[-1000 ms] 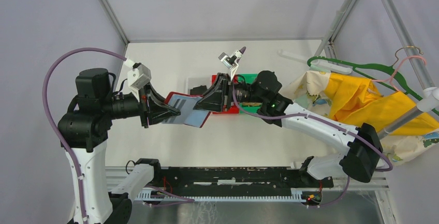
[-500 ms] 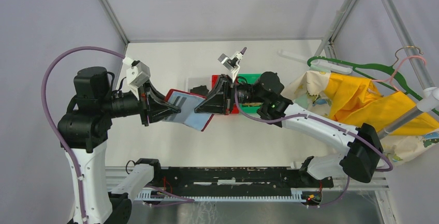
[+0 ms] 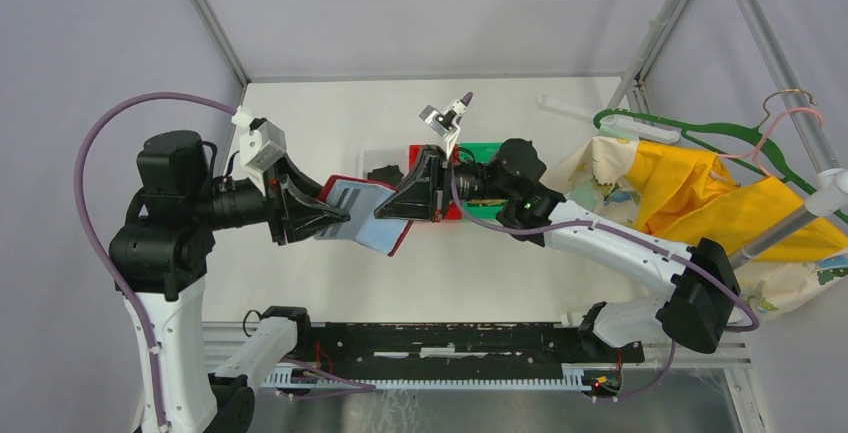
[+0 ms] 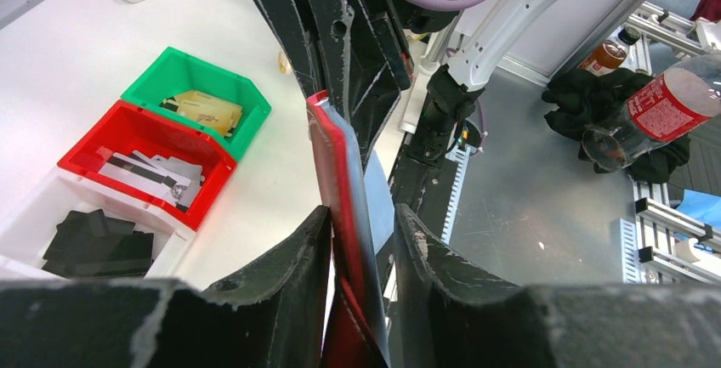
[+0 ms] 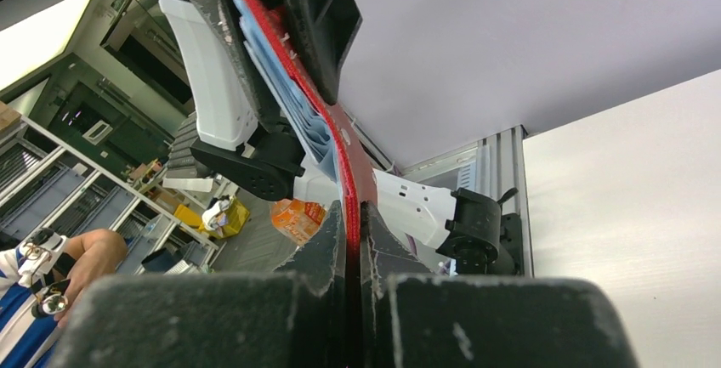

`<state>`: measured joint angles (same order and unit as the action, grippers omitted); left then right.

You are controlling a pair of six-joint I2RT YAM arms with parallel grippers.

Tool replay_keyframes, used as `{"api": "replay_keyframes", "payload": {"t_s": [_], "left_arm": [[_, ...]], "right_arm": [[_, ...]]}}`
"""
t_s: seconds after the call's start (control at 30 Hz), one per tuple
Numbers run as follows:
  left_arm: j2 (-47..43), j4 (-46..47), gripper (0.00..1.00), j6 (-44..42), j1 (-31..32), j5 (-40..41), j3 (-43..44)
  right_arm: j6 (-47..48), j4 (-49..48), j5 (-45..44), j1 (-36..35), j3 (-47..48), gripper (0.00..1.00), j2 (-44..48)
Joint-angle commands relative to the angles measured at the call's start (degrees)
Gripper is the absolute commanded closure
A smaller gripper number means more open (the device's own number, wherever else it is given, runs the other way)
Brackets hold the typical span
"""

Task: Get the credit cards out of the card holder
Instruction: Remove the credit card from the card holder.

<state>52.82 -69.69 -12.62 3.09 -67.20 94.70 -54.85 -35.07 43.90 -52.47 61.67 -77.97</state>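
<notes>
The red card holder (image 3: 362,215) hangs in the air between my two arms, its pale blue-grey leaves (image 3: 366,203) facing up. My right gripper (image 3: 385,211) is shut on its right edge; in the right wrist view the red edge (image 5: 336,143) is pinched at the right gripper (image 5: 353,206). My left gripper (image 3: 338,220) stands open around the left end. In the left wrist view the card holder (image 4: 340,181) stands between the fingers of the left gripper (image 4: 361,212) with a gap on each side. Gold-tan credit cards (image 4: 207,110) lie in a green bin (image 4: 246,96).
A red bin (image 4: 93,143) holds grey and white cards, and a white bin (image 4: 25,215) holds black wallets. The bins sit behind the right gripper. A small clip tool (image 3: 445,113) lies farther back. Yellow cloth (image 3: 700,188) and a green hanger (image 3: 680,131) lie at the right.
The left gripper's jaws have spread and no longer press on the card holder. The right gripper has shut on the holder's edge. The left arm has hardly moved.
</notes>
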Motion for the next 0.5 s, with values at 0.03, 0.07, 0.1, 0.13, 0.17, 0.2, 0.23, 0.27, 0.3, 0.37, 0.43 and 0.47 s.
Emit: {"api": "replay_keyframes", "payload": {"t_s": [0.03,0.07,0.1,0.13,0.17,0.2,0.23,0.27,0.3,0.37,0.43,0.47], "left_arm": [[-0.77,2.21,0.6,1.58,0.08,-2.41,0.14],[-0.87,2.01,0.6,1.37,0.13,-2.29,0.06],[-0.96,1.85,0.6,1.07,0.14,-2.16,-0.02],[-1.08,1.8,0.6,1.04,0.14,-2.07,-0.11],[-1.05,1.49,0.6,0.74,0.11,-2.08,-0.08],[-1.05,1.29,0.6,0.62,0.13,-2.22,-0.04],[-1.05,1.17,0.6,0.54,0.12,-2.5,0.08],[-1.02,1.14,0.6,0.48,0.12,-2.64,0.13],[-0.9,1.14,0.6,0.36,0.13,-2.68,0.21],[-0.89,1.14,0.6,0.38,0.1,-2.59,0.25],[-0.77,1.14,0.61,0.53,0.08,-2.76,0.18],[-0.86,1.14,0.61,0.45,0.07,-2.76,0.14]], "right_arm": [[-0.69,-0.18,-2.49,0.34,1.38,1.0,1.42],[-0.7,-0.17,-2.62,0.3,1.55,1.0,1.44],[-0.65,-0.26,-2.64,0.26,1.57,1.0,1.44],[-0.53,-0.28,-2.59,0.28,1.62,1.0,1.55],[-0.44,-0.34,-2.51,0.26,1.61,1.0,1.66],[-0.43,-0.35,-2.31,0.31,1.59,1.0,1.75],[-0.39,-0.37,-2.1,0.27,1.52,1.0,1.75],[-0.45,-0.43,-2.06,0.31,1.52,1.0,1.73],[-0.44,-0.56,-2.01,0.3,1.46,1.0,1.77],[-0.54,-0.97,-1.89,0.3,1.28,1.0,1.82],[-0.55,-1.05,-1.89,0.3,1.14,1.0,2.01],[-0.67,-1.18,-1.84,0.26,1.24,1.0,2.0]]}}
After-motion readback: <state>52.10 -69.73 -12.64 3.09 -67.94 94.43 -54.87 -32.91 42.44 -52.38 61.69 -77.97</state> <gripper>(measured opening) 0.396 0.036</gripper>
